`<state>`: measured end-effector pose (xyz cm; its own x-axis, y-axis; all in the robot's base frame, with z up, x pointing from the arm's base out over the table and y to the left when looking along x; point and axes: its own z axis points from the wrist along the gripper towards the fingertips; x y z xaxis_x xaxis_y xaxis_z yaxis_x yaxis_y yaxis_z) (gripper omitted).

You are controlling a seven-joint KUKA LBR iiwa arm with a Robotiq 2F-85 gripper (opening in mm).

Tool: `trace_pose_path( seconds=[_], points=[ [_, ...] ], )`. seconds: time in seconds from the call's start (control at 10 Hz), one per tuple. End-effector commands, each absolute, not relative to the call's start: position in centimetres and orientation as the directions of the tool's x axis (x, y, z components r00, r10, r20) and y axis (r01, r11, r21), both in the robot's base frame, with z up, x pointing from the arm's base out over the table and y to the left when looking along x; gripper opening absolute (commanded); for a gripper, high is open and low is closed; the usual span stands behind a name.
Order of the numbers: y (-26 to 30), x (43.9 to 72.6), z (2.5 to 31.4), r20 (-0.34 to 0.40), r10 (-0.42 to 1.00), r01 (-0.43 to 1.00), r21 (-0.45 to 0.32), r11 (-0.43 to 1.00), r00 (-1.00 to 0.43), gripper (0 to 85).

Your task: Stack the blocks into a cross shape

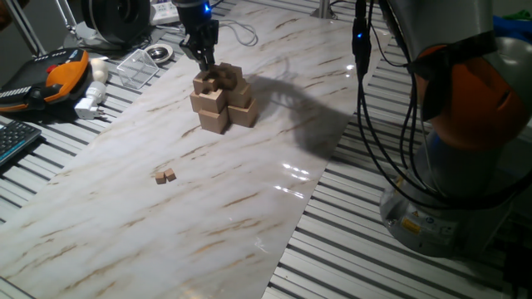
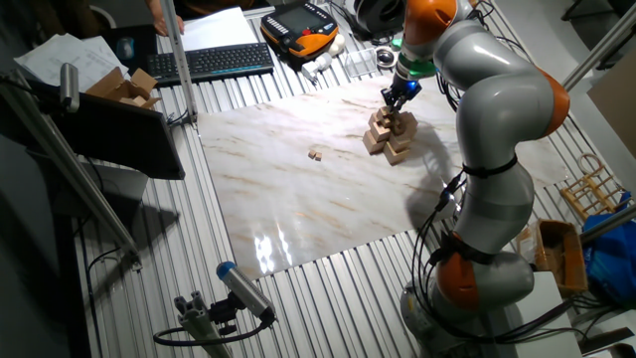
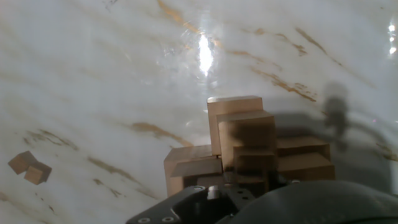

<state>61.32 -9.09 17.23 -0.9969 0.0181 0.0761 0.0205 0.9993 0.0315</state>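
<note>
Marble-patterned board (image 1: pixel 249 216) in one fixed view carries the cross shape (image 1: pixel 221 100) near its far end, with the gripper (image 1: pixel 204 60) right at the pile's top, and two blocks (image 1: pixel 165 175) lie touching each other well apart from the pile, nearer the camera. From the other fixed view the arm (image 2: pixel 497 119) bends over the pile (image 2: pixel 390 134), gripper (image 2: pixel 397 97) at its top and the blocks (image 2: pixel 315 154) lying off to the left, though whether the fingers are spread or pinching something cannot be told. Seen from the hand, the pile (image 3: pixel 249 149) rises in tiers just beyond the dark gripper body (image 3: pixel 249 202), the fingertips are hidden, and the blocks (image 3: pixel 31 168) sit at the far left of the view.
</note>
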Motion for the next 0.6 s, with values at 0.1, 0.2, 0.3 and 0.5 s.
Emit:
trace_pose_path(
  seconds=[0.1, 0.2, 0.3, 0.5],
  points=[
    [-8.3, 61.5, 18.2, 0.095, 0.026, 0.028, 0.026, 0.999, -0.995, 34.0],
    [-7.6, 61.5, 18.7, 0.097, 0.034, 0.036, 0.021, 0.999, -0.995, 34.0],
    [-6.8, 61.4, 19.0, 0.097, 0.047, 0.050, 0.024, 0.998, -0.994, 34.0],
    [-5.0, 61.2, 19.4, 0.103, 0.080, 0.083, 0.025, 0.996, -0.991, 34.0]
  ],
)
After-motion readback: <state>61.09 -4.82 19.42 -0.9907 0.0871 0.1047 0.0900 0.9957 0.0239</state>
